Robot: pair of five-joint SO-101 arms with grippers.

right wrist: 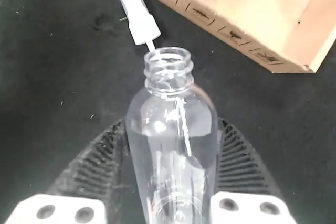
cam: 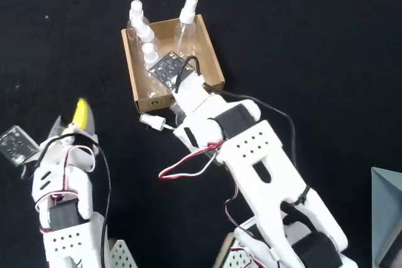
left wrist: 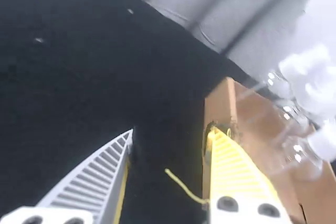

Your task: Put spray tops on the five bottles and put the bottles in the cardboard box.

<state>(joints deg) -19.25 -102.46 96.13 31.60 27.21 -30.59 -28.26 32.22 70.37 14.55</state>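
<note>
Closest to the right wrist camera, the right gripper (right wrist: 172, 123) has its two black ribbed fingers (right wrist: 100, 161) closed against the sides of a clear plastic bottle with an open threaded neck (right wrist: 173, 145), holding it by the body. Just past the neck, a loose white spray top with a thin dip tube (right wrist: 139, 22) lies on the black cloth-covered table (right wrist: 52, 51), and a corner of the shallow brown cardboard box (right wrist: 252, 19) sits near it. The bottle's base is cut off at the frame edge. In the left wrist view, the left gripper (left wrist: 172, 135) is spread wide, with bare black table between its grey finger and its yellow finger (left wrist: 231, 177), and it holds nothing. The box wall stands just beyond the yellow tip, blurred capped bottles (left wrist: 310, 74) lie inside, and a pale grey backdrop rises behind the table. In the high view, the white left arm (cam: 63, 218) is well apart from the box. The white right arm (cam: 264, 167) ends at the box's near corner, its wrist hiding its own fingers and most of the held bottle. The spray top lies just beside that corner, and four capped bottles lean inside the box
</note>
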